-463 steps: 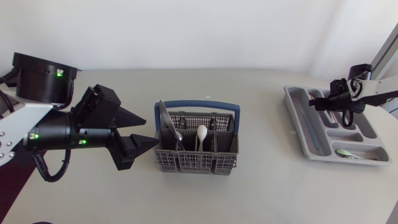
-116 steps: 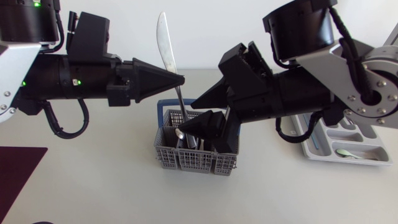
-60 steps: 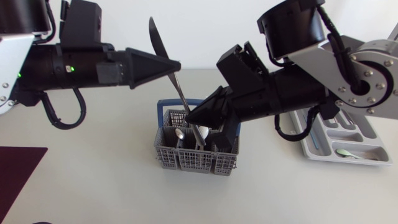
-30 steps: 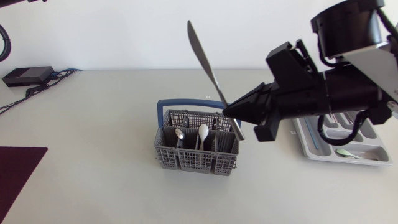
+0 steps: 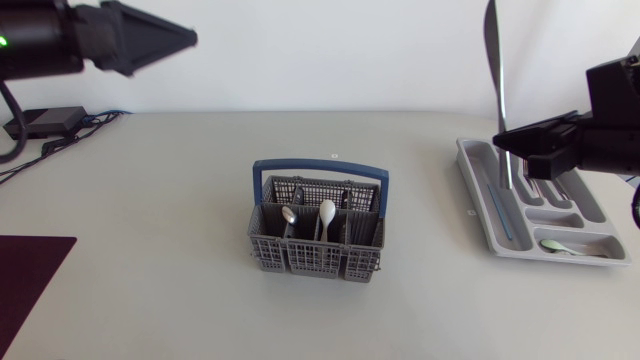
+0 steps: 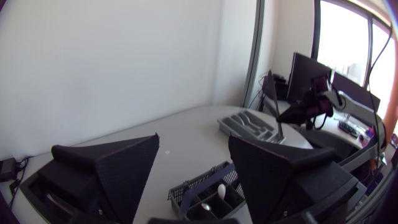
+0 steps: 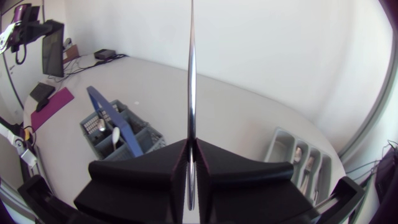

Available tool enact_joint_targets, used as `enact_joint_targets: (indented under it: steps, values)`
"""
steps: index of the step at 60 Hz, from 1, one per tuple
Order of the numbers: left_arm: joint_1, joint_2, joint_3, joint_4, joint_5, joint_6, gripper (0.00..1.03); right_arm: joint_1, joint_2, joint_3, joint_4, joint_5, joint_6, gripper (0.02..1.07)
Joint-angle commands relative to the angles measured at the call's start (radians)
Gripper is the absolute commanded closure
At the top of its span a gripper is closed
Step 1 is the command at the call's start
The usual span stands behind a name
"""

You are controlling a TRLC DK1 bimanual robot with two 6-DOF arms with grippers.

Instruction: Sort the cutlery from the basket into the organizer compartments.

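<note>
My right gripper [image 5: 503, 143] is shut on the handle of a silver knife [image 5: 495, 80] and holds it upright above the left side of the grey organizer [image 5: 590, 215]. The right wrist view shows the knife [image 7: 191, 68] rising straight from the shut gripper [image 7: 191, 154], with the organizer [image 7: 281, 144] beyond. The grey basket [image 5: 272, 250] with a blue handle stands mid-table. It holds a white spoon [image 5: 325, 212], a metal spoon [image 5: 288, 214] and more cutlery. High at the back left, my left gripper [image 5: 190, 38] is open and empty, its fingers [image 6: 118, 168] wide apart to the left of the basket [image 6: 194, 186].
A pale green spoon [image 5: 558, 246] lies in the organizer's near compartment, and other pieces lie in its far ones. A dark red mat [image 5: 30, 280] covers the table's front left corner. A black box [image 5: 30, 121] with cables sits at the back left.
My left gripper has opened, let go of the knife and drawn back to the upper left. My right arm has carried the knife from above the basket to the organizer.
</note>
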State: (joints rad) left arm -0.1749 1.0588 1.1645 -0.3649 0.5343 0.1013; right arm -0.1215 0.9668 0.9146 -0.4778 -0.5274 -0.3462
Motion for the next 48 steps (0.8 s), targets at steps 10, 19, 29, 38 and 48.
enact_joint_targets:
  steps: [10,19,29,38,48]
  values:
    - [-0.202,-0.014,-0.131,-0.023,-0.246,0.133,0.27,-0.27,0.119,0.017,0.079,0.014,-0.054,1.01]
    - [-0.288,-0.002,-0.178,0.011,-0.382,0.158,0.27,-0.379,0.268,0.093,0.122,0.079,-0.066,1.01]
    - [-0.364,0.013,-0.21,0.038,-0.491,0.156,0.27,-0.458,0.47,0.202,0.191,0.172,-0.068,1.01]
    - [-0.371,0.041,-0.215,0.057,-0.542,0.118,0.27,-0.507,0.667,0.322,0.212,0.234,-0.06,1.01]
    - [-0.359,0.078,-0.201,0.035,-0.54,0.037,0.26,-0.532,0.834,0.431,0.211,0.283,-0.056,1.01]
